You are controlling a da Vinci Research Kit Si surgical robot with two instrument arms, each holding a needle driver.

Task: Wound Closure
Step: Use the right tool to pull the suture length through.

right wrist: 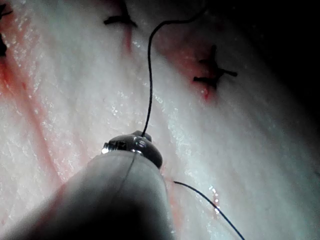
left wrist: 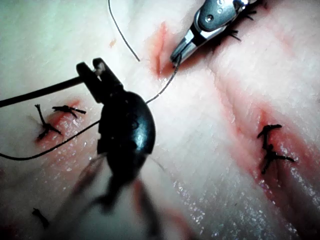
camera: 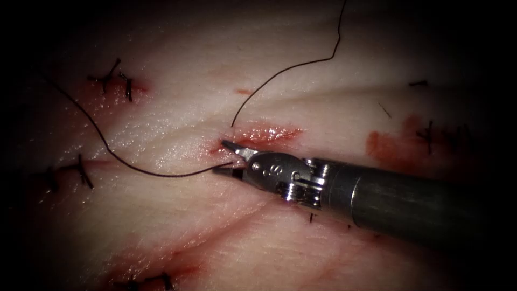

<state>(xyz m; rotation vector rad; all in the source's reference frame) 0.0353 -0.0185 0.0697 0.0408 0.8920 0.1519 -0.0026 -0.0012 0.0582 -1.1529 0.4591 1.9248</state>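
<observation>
My right gripper (camera: 229,158) sits jaws parted, straddling the thread (camera: 161,173) at the cut (camera: 264,134), gripping nothing, needle in the left gripper.

The right claw (camera: 227,158) comes in along its shaft (camera: 398,202) and lies at the left end of the short red cut (camera: 266,134) in the tissue (camera: 177,226), its two jaws parted; the lower jaw touches the thread (camera: 156,173), which trails off beyond the tips, while a second strand climbs away above the claw; knotted stitches (camera: 118,81) sit well apart beyond the tips; a red fluid smear (camera: 390,148) lies above the shaft.
</observation>
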